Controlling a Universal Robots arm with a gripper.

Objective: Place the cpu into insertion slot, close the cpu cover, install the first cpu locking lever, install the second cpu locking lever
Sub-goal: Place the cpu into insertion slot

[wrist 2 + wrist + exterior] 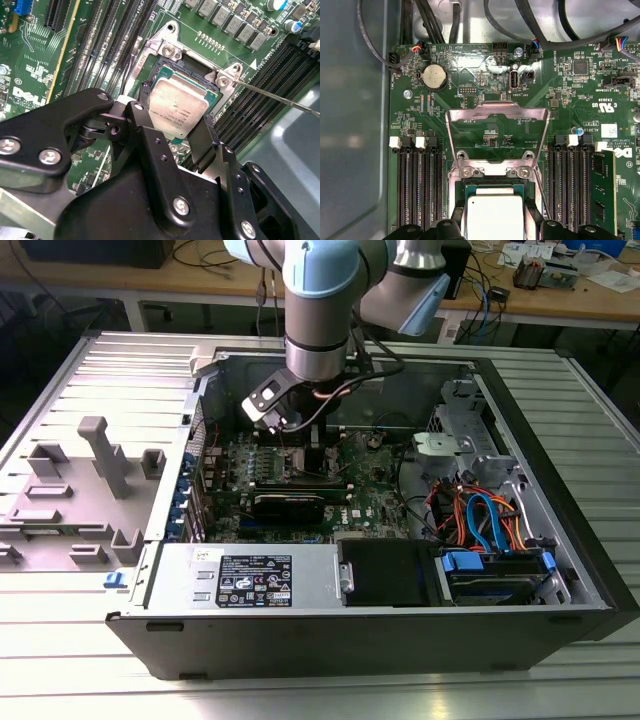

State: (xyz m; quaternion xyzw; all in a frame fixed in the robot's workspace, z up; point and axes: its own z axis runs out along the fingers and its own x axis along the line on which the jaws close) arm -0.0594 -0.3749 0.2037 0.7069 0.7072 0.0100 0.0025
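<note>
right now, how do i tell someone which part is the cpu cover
In the first wrist view, find the green circuit board, then the long black memory slots flanking the cpu. The cpu cover is swung open right next to the cpu: the only thin silver frame with a square window.

This is a robotics or electronics lab: an opened computer case (380,640) sits on a ribbed metal table (300,695) beside grey fixtures (100,455), with a cable-strewn wooden workbench (560,302) behind.
</note>
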